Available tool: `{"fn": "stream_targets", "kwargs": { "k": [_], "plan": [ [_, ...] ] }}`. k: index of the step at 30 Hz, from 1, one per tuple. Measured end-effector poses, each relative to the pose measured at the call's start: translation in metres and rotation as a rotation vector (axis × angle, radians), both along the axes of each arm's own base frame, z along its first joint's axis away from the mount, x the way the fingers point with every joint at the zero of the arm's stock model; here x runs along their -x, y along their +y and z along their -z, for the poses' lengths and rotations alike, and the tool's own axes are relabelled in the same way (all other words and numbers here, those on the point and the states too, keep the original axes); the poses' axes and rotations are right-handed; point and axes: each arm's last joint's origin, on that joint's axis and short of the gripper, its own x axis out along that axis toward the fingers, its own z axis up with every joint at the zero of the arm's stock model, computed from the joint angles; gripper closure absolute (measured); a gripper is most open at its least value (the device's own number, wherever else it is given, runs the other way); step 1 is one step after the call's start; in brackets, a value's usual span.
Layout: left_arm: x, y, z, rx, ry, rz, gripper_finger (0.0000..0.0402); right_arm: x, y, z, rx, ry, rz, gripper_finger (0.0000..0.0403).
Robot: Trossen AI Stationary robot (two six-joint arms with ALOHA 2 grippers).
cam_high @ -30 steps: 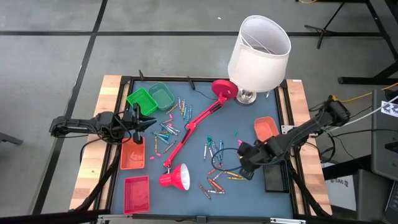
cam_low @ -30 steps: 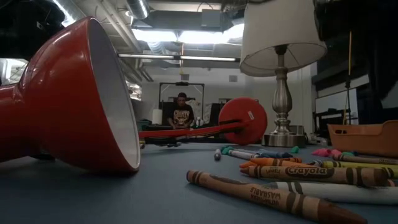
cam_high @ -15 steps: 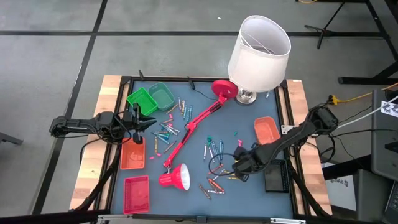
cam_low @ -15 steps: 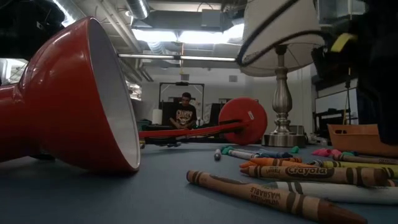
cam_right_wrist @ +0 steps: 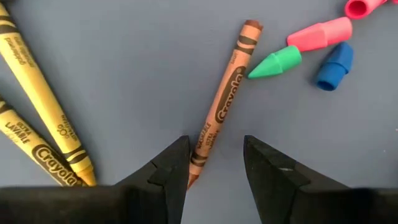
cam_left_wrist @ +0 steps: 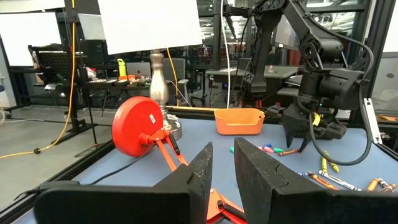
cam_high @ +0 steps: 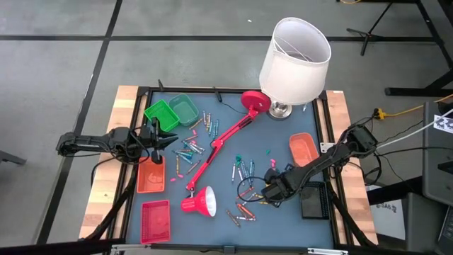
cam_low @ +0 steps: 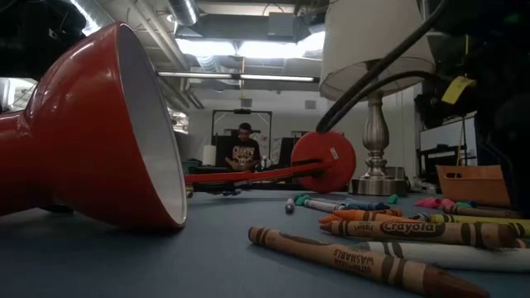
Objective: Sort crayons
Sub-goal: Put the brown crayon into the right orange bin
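— From above, which arm is closer to the loose crayons (cam_high: 248, 205)?

— The right one. The right tool (cam_high: 267, 195) hangs over the scatter near the surface's (cam_high: 283, 152) front right. The left tool (cam_high: 157, 137) waits far over on the left, by the green bins (cam_high: 170, 113) and above the orange bin (cam_high: 150, 177). More crayons (cam_high: 192, 145) lie just beside it, left of the red lamp arm (cam_high: 219, 145), but that arm isn't reaching for them.

— And from the level camera?

— Mostly the red lamp shade (cam_low: 108, 132) lying on its side, and a row of crayons (cam_low: 414, 232) lying flat in the foreground. The brown one (cam_low: 356, 261) runs diagonally toward the camera. The right arm is only a dark mass at the right edge; I can't see its tool there.

— The left wrist camera?

— The left tool (cam_left_wrist: 222, 163) has its fingers narrow, a slim gap between them and nothing in it. Across the surface the right arm bends down over the crayons near the other orange bin (cam_left_wrist: 239, 119).

— The right wrist camera, then. That's the one that matters?

— Yes. The right tool (cam_right_wrist: 216, 157) is partly open and holding nothing, pointing straight down. A brown crayon (cam_right_wrist: 222, 102) lies with one end in the gap between the fingers (cam_right_wrist: 171, 165), its long axis running away from the tool at a slight slant. So the fingers stand either side of its width, which I'd judge suits a pinch. Two yellow crayons (cam_right_wrist: 43, 118) lie off to one side, pink (cam_right_wrist: 320, 32), green (cam_right_wrist: 275, 62) and blue (cam_right_wrist: 334, 65) stubs to the other.
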Motion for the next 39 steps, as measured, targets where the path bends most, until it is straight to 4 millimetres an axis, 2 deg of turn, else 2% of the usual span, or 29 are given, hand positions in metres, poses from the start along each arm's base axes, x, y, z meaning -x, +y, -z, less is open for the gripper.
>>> {"fn": "stream_targets", "kwargs": {
  "k": [5, 14, 20, 29, 34, 39],
  "plan": [
    [0.0, 0.0, 0.0, 0.0, 0.0, 0.0, 0.0349, 0.0, 0.0, 0.0, -0.001, -0.001, 0.0, 0.0267],
    [0.0, 0.0, 0.0, 0.0, 0.0, 0.0, 0.0349, -0.001, 0.001, 0.001, -0.01, -0.007, -0.001, 0.0353],
    [0.0, 0.0, 0.0, 0.0, 0.0, 0.0, 0.0349, -0.001, 0.001, 0.001, -0.009, -0.007, -0.007, 0.039],
    [0.0, 0.0, 0.0, 0.02, -0.005, 0.002, 0.0349, 0.002, -0.001, -0.007, -0.018, -0.022, -0.071, 0.0384],
    [0.0, 0.0, 0.0, 0.106, -0.024, 0.009, 0.0349, 0.007, -0.004, -0.028, -0.038, -0.073, -0.137, 0.0391],
    [0.0, 0.0, -0.001, 0.13, -0.036, 0.012, 0.0349, 0.02, -0.014, -0.053, 0.015, -0.115, -0.186, 0.0388]
  ]
}}
